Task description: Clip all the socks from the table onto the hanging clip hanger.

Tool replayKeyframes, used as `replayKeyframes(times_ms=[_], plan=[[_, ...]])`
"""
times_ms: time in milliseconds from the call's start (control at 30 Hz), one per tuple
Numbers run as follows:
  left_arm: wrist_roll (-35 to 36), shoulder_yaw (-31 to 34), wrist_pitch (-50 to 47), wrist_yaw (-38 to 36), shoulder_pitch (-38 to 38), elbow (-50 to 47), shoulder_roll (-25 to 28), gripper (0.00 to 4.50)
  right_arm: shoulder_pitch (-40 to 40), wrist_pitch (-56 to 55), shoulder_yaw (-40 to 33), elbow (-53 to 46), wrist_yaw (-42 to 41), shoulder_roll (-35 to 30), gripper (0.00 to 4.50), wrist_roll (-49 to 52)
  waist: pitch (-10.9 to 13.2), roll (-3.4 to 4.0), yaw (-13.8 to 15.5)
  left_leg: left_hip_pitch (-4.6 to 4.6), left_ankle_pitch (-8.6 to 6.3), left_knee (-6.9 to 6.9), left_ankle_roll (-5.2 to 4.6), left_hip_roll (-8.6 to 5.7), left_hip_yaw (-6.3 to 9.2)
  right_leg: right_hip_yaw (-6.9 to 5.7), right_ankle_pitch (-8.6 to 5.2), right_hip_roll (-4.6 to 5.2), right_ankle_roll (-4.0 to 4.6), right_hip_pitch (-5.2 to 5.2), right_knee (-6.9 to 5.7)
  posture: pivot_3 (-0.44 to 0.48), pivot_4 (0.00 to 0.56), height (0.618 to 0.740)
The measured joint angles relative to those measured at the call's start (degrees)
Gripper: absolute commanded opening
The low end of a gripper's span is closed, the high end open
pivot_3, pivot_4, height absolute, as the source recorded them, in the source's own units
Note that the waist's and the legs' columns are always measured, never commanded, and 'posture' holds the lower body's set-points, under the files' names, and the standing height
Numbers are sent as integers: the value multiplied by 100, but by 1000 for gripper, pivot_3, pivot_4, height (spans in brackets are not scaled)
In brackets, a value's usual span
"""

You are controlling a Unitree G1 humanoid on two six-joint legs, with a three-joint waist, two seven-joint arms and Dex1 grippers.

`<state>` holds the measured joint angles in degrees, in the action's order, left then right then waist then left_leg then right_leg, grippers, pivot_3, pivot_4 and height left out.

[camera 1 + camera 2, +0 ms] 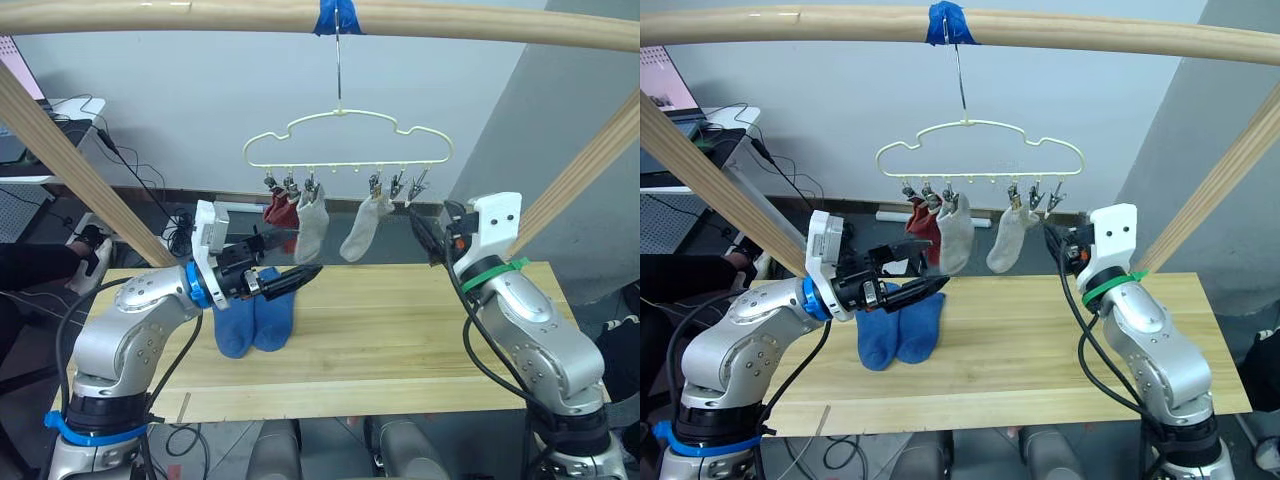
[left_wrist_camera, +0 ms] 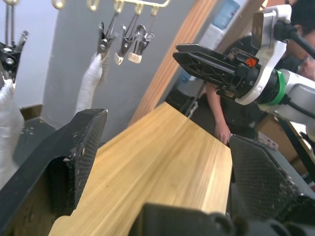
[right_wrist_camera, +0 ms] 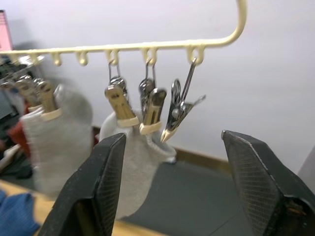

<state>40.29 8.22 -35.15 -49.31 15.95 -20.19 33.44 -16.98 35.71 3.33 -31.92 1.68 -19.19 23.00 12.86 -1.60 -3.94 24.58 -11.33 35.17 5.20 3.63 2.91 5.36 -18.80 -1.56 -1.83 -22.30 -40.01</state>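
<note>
Two blue socks [image 1: 254, 322] lie together on the table [image 1: 400, 330] at its nine o'clock end; soft, light and floppy, probably best pinched at the cuff. Left gripper [image 1: 285, 280] hovers spread above them. Right gripper [image 3: 172, 196], spread, faces the clip hanger [image 1: 345, 140] at twelve o'clock.

Two blue socks [image 1: 254, 320] lie side by side on the table [image 1: 400, 330], toward its left. On the single clip hanger [image 1: 347, 140] hang two light grey socks, one at the left group of clips [image 1: 311, 228] and one at the right group [image 1: 366, 228], and two rust red socks [image 1: 279, 209] at the far left. The hanger carries six clips in two groups of three. Two clips [image 3: 165, 110] at the right end are empty.
</note>
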Motion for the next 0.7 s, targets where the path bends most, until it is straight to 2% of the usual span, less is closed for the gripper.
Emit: replayKeyframes(times_ms=[167,433,700], plan=[[68,6,-52,259,-3,-195,-86,4500,-82,-275,254,322,-37,482,3200,-451,0,0,53,0,0,-1,0,0,0,1,0,0,1,0,0,8,188,740],[493,96,-71,142,-36,-485,32,4500,-251,-569,333,722,4,1006,3200,-1043,0,0,152,-1,0,0,1,0,2,-4,1,1,2,0,-3,35,194,740],[505,135,93,118,-60,-506,77,4500,-473,-824,245,1098,-16,1419,3200,-1300,0,0,203,-2,0,-1,0,1,2,-5,1,1,3,0,-4,51,195,740]])
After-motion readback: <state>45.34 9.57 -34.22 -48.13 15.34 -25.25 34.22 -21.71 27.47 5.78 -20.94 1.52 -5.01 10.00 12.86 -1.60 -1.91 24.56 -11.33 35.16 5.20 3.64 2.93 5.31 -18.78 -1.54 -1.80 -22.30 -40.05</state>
